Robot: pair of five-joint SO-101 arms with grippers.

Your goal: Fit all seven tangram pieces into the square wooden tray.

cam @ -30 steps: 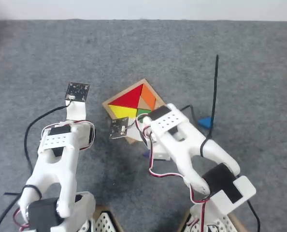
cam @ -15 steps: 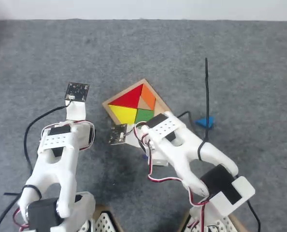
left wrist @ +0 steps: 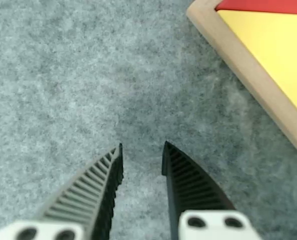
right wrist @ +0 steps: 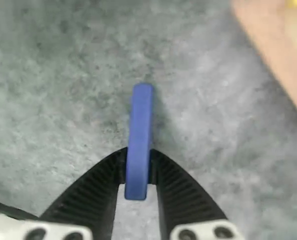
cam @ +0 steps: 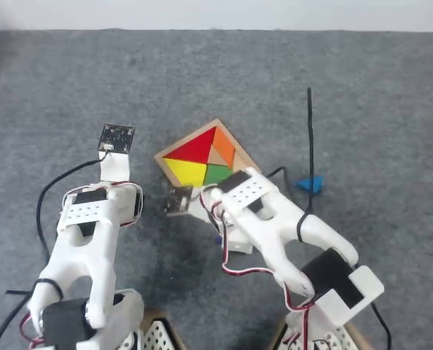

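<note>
**Grey tabletop: tray partly filled, one blue piece in the right tool**

High view: a grey, felt-like tabletop (cam: 362, 87) carries the square wooden tray (cam: 174, 146), which is turned like a diamond near the middle. A red piece (cam: 194, 148), a yellow piece (cam: 186, 172), a green piece (cam: 218, 173) and an orange piece (cam: 224, 149) lie flat inside it, with a triangular gap showing the pale wooden floor. The right arm (cam: 275, 219) reaches over the tray's near corner and hides that part. The left arm (cam: 92, 226) stands well apart from the tray, to one side. A loose blue triangle (cam: 309, 184) lies on the tabletop beyond the right arm, beside a thin black cable (cam: 309, 131).

Left wrist view: the left tool (left wrist: 142, 146) hangs over bare grey surface with its jaws slightly parted and nothing between them. The tray's wooden rim (left wrist: 238, 70) runs nearby, with yellow (left wrist: 273, 45) and red (left wrist: 268, 5) inside it.

Right wrist view: the right tool (right wrist: 138, 155) is clamped on a blue piece (right wrist: 141, 110) held on edge above the grey surface, outside the tray, whose rim (right wrist: 268, 45) lies near.
</note>
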